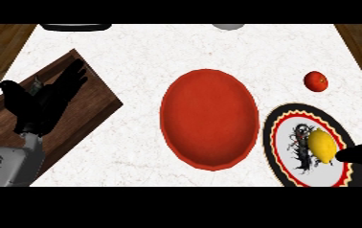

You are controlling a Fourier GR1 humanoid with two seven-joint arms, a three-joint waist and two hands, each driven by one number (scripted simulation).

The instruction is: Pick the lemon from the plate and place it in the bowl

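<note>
Head view: the lemon (322, 145) lies on the plate (280, 148) at the lower right of the frame, its long axis running nearly up and down the picture. The right hand (350, 153) shows only as a dark tip at the right edge, touching or just beside the lemon's lower right side; whether its fingers are spread or curled cannot be told. The left hand (42, 100) rests released, fingers up, at the far left over a board (88, 107). So the right hand is much nearer. The bowl (209, 119) sits just left of the plate, mid-frame. A tomato (316, 81) lies on the bench (141, 45) above the plate.
</note>
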